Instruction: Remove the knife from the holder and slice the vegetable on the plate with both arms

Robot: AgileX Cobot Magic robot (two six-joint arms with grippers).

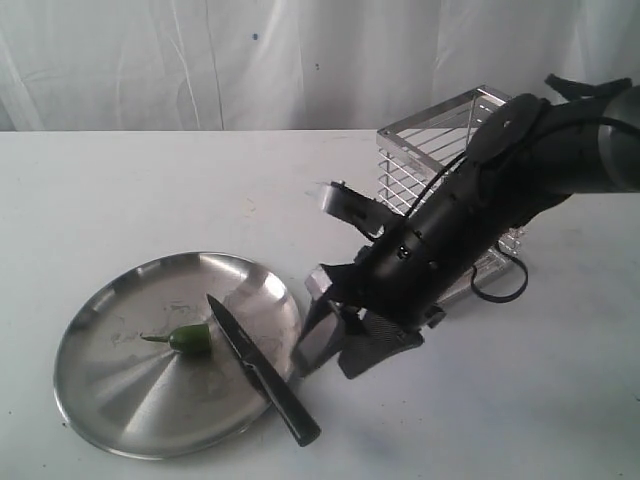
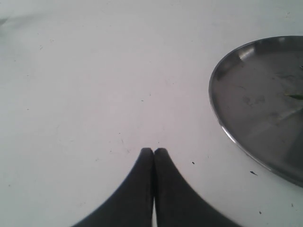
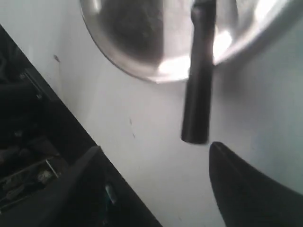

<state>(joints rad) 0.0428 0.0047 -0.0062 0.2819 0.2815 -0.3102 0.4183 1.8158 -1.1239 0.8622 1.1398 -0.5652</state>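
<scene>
A white table [image 1: 150, 190] carries everything. The wire holder [image 1: 425, 150] stands behind the right arm [image 1: 480, 220]. The steel plate [image 1: 110, 395] lies just ahead of the right gripper [image 1: 335, 350], whose jaws are spread wide and hold nothing. The knife [image 1: 260, 368] rests just off its fingertips, blade on the plate, black handle over the rim. The green chilli [image 1: 187, 339] lies just off the blade's far side. The left gripper [image 2: 154, 152] is closed and empty, beside the plate.
</scene>
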